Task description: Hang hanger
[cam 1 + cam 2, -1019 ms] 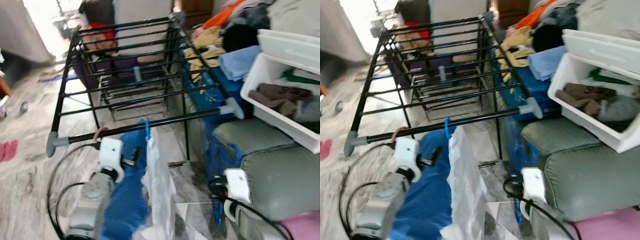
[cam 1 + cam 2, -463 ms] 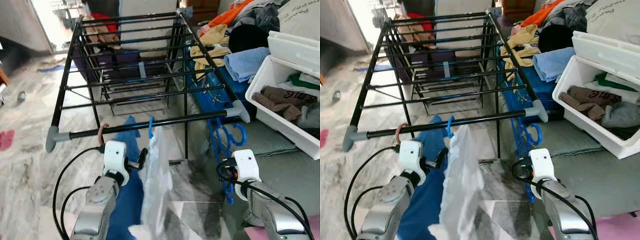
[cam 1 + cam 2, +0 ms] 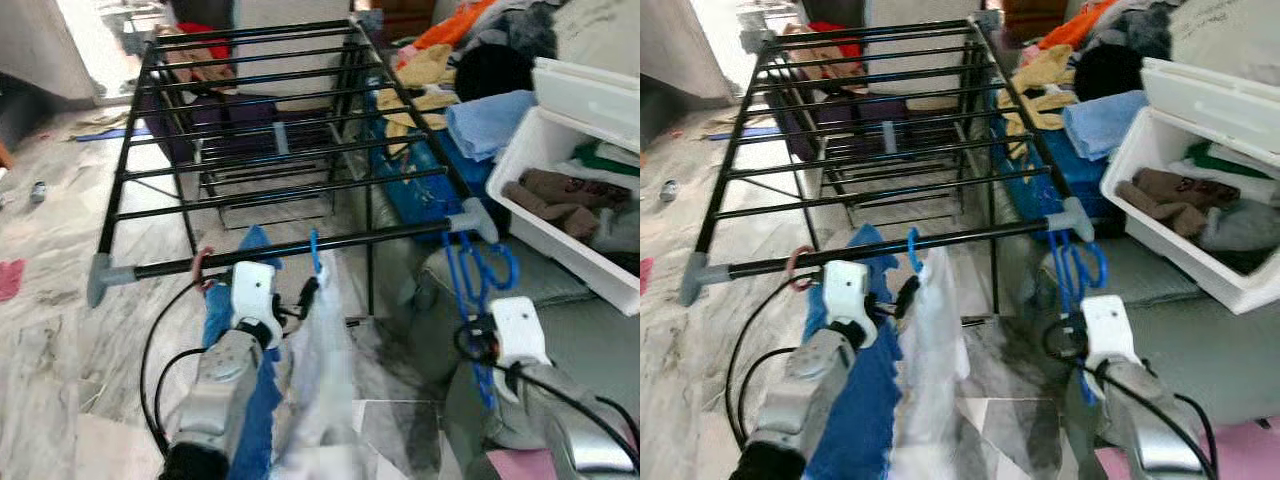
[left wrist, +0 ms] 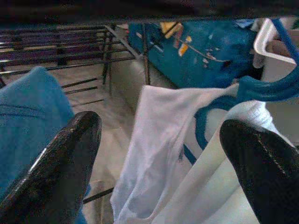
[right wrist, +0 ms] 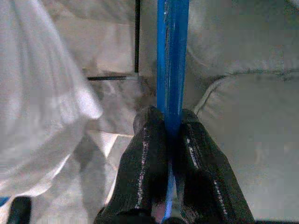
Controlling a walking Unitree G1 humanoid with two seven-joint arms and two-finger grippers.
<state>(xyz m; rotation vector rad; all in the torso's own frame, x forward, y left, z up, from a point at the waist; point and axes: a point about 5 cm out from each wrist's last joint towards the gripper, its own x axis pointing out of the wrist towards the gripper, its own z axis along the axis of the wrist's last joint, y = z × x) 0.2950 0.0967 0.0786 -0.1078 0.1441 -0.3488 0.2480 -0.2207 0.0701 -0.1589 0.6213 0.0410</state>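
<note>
Hangers [image 3: 480, 275] in blue plastic are sitting in our right gripper [image 5: 172, 135], whose two black fingers are pinching the flat blue stem between them, as the right wrist view is showing close up. In the head views we are seeing their hooked tops just below the grey end cap at the near right corner of the black drying rack [image 3: 250, 120], not yet over the front rail [image 3: 300, 250]; whether they are touching the rail we cannot tell. Our left gripper [image 3: 305, 292] is hovering just under that front rail beside a white garment [image 3: 930, 360], its fingers [image 4: 70, 163] spread wide and grasping nothing. The left wrist view is giving us what the head views are not: the blue hanger [image 4: 261, 88] inside the neck of the white garment, and a blue bag [image 4: 201, 51] with blurred yellow and white markings that we cannot read. A blue garment [image 3: 865, 400] is hanging on the same rail, towards the near left corner. To the right, a white bin [image 3: 1200, 190] is holding a brown garment [image 3: 1170, 195] with pale lettering too blurred to read.
</note>
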